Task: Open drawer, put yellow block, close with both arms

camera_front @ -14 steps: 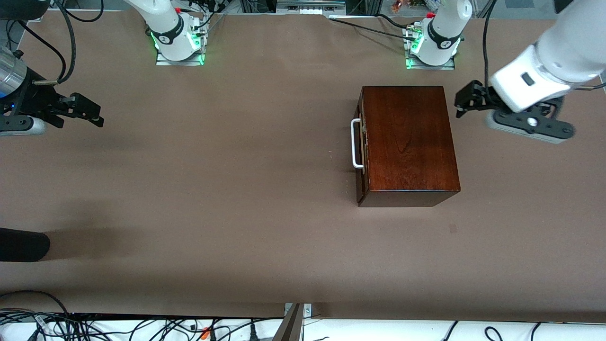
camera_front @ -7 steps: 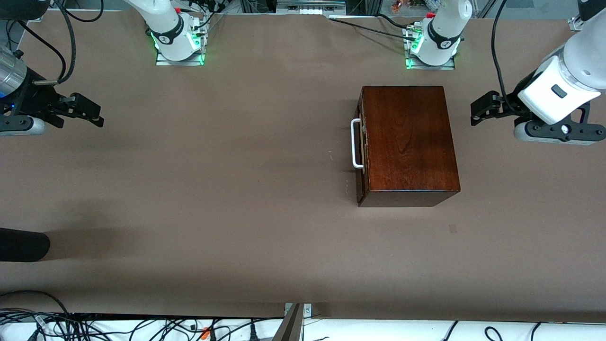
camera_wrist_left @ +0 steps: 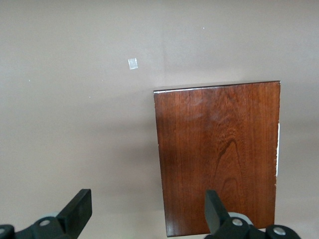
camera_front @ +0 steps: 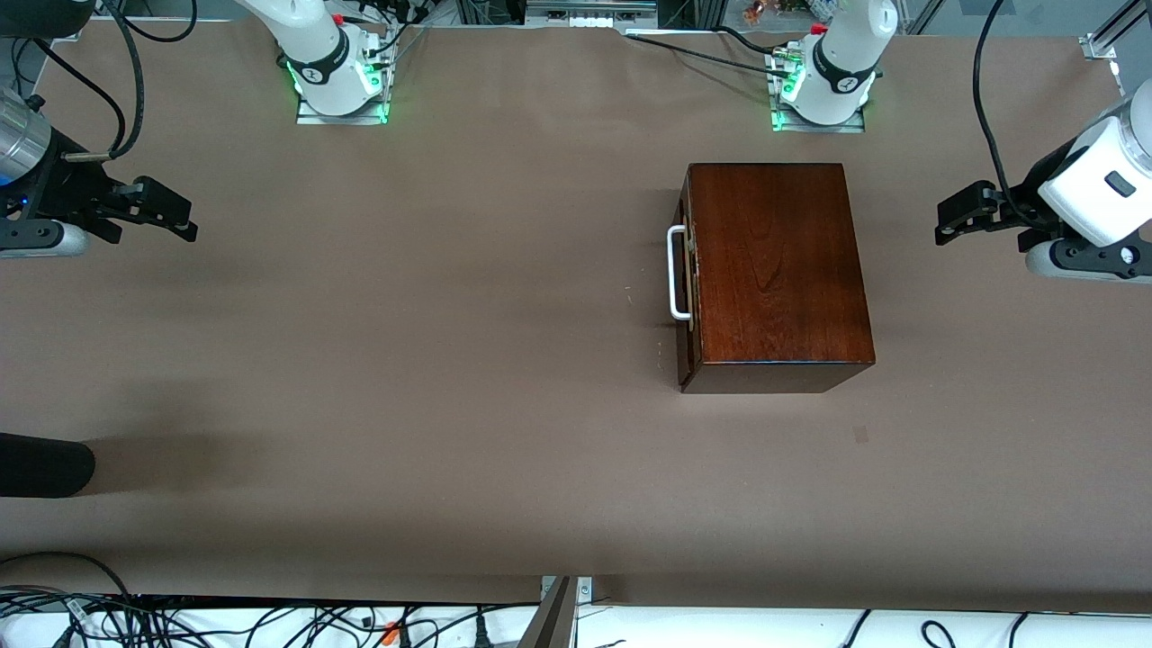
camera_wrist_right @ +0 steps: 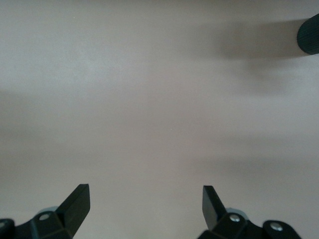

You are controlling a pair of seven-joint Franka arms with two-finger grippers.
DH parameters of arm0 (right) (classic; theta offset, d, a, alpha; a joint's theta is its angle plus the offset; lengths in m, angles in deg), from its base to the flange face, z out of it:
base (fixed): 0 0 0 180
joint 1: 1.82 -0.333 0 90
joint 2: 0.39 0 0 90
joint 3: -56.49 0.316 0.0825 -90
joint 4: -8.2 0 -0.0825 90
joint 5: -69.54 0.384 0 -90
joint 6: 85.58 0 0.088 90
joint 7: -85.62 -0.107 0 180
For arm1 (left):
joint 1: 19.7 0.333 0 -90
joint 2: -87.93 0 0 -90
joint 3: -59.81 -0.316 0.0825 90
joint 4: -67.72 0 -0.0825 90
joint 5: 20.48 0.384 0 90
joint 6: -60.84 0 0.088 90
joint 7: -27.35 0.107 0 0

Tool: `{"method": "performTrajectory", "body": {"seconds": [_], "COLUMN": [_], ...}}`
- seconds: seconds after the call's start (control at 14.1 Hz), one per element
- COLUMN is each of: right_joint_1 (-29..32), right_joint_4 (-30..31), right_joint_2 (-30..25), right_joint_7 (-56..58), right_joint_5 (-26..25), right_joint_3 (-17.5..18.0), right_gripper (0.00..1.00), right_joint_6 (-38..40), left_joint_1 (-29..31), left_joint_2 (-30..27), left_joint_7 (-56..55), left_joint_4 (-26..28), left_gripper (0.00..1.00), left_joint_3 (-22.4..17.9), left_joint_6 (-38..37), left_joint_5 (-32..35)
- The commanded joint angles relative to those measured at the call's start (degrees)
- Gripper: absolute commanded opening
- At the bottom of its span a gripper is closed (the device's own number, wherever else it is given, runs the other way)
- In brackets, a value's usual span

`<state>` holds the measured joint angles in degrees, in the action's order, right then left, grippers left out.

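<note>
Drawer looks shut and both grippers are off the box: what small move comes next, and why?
Probably nothing more than parking: the drawer's dark reddish-brown front sits flush in the glossy mahogany box, no yellow block shows, and the left gripper and right gripper hang open over bare table.

The left gripper [camera_front: 956, 216] draws away from the box [camera_front: 774, 270], sliding out toward the left arm's end of the table [camera_front: 450, 360], its jaws wide apart.

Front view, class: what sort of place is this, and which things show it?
Probably a robotics lab bench: two bolted arm bases with green lights, loose cables along the table's edge, and a wooden box as prop.
</note>
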<state>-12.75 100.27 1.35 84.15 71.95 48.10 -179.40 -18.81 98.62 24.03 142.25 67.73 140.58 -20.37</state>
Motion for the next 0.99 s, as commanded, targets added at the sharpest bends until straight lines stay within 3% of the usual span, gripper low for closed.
{"method": "performTrajectory", "body": {"seconds": [0.0, 0.92], "right_joint_1": [0.0, 0.0], "right_joint_4": [-0.8, -0.8], "right_joint_2": [-0.1, -0.1], "right_joint_7": [-0.6, -0.2], "right_joint_5": [-0.3, -0.3], "right_joint_3": [0.2, 0.1], "right_gripper": [1.00, 1.00], "right_joint_6": [0.7, 0.7], "left_joint_1": [-6.8, -6.2], "left_joint_2": [-7.2, -7.1], "left_joint_7": [3.1, 3.3], "left_joint_4": [10.1, 9.8], "left_gripper": [1.00, 1.00], "left_joint_3": [-8.4, -8.5], "left_joint_6": [5.1, 4.2], "left_joint_5": [-1.4, -1.4]}}
